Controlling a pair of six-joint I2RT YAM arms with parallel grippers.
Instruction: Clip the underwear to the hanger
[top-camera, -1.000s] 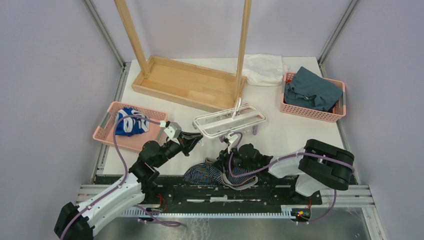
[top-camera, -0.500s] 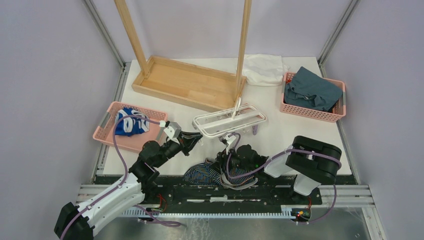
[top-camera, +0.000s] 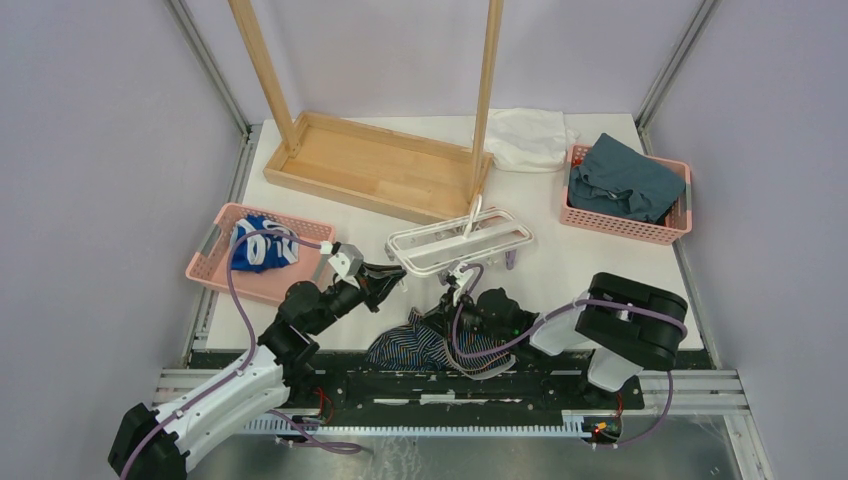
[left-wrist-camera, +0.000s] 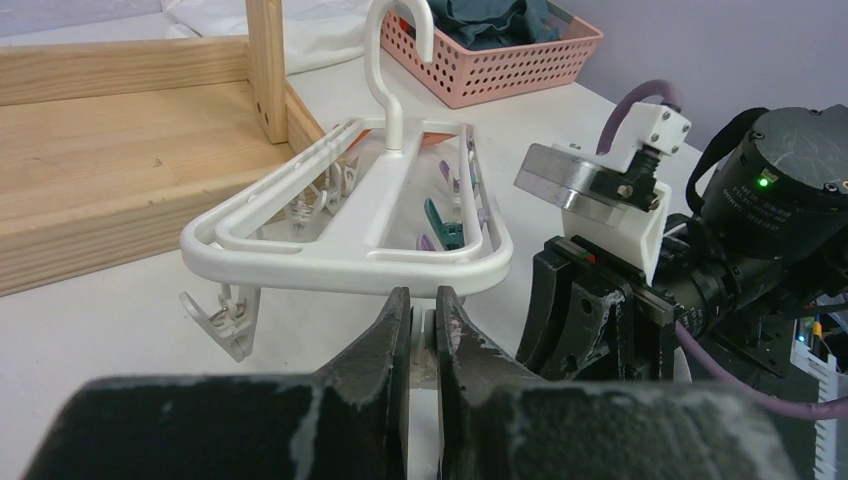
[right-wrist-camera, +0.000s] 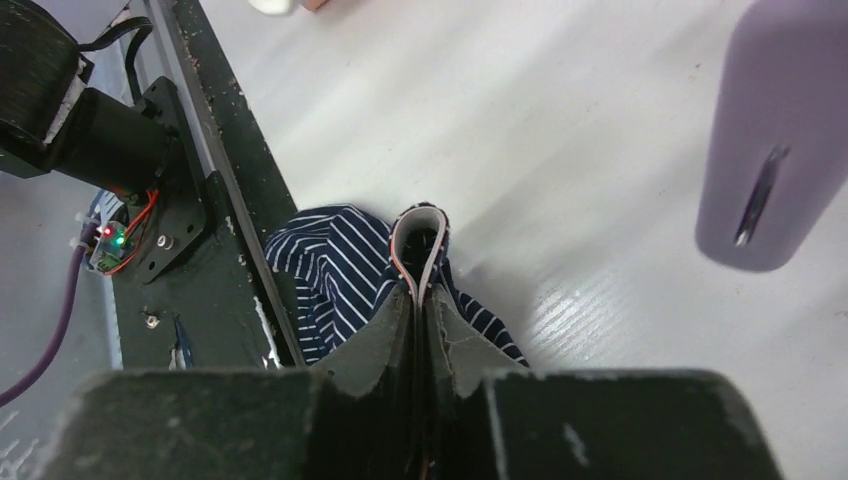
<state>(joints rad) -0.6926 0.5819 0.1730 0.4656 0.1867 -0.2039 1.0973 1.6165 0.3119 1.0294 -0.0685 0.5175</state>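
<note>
My right gripper (right-wrist-camera: 420, 292) pinched tight on underwear (right-wrist-camera: 335, 265) waistband fold, low at table (right-wrist-camera: 620, 120) edge; hanger (left-wrist-camera: 345, 258) lay just beyond, long axis crosswise, left gripper (left-wrist-camera: 423, 305) clamped narrow on its near rim

Robot lab cell: plain lilac walls (top-camera: 90, 150), aluminium frame rails (top-camera: 208, 70).

Pairs black motor housings with white shells on the left arm (top-camera: 215, 400); stacks bulkier black blocks behind a white link on the right arm (top-camera: 640, 330). Trails lilac cables (top-camera: 232, 290) along both. Glows green at a status light (left-wrist-camera: 765, 181). Ends in scuffed dark-grey fingers (left-wrist-camera: 385, 335) with chipped edges.
</note>
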